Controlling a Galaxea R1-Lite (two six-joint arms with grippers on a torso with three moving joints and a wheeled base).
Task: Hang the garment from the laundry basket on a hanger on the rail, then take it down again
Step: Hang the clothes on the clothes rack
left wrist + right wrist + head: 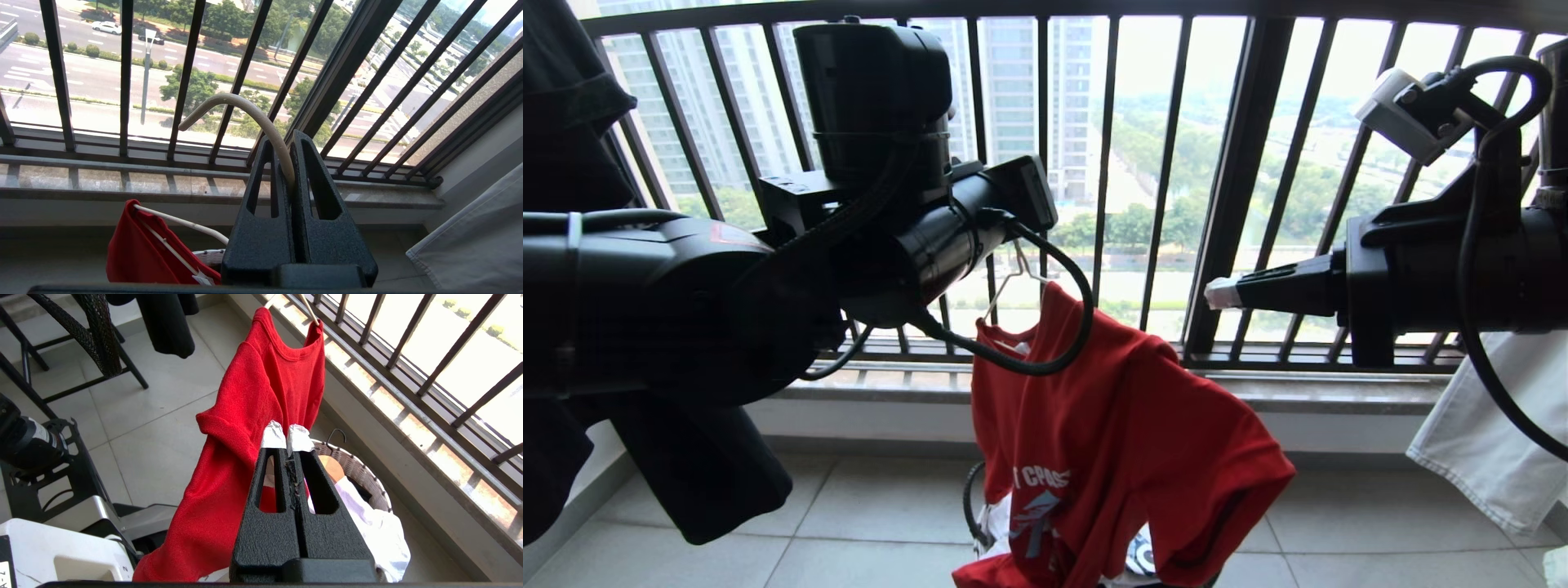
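The red garment (pixel 1111 425) hangs on the white hanger (pixel 1006 286), and its lower part droops onto the laundry basket (pixel 970 506). My left gripper (pixel 284 141) is shut on the hanger's curved hook (pixel 229 100), holding it up in front of the window railing. The garment's shoulder (pixel 139 253) shows below the fingers. My right gripper (pixel 1213 292) is level at the right, shut and empty, a little apart from the garment (pixel 253 388); its taped fingertips (pixel 273 437) point toward it. The basket (pixel 359 469) lies beneath. The rail is out of view.
A white shirt (pixel 376 526) and a wooden hanger (pixel 331 467) lie in the basket. The dark barred railing (pixel 1233 180) and stone sill (pixel 1339 388) are close behind. A black shirt (pixel 572 122) hangs left, a white cloth (pixel 1486 433) right. A dark chair (pixel 98 335) stands on the tiled floor.
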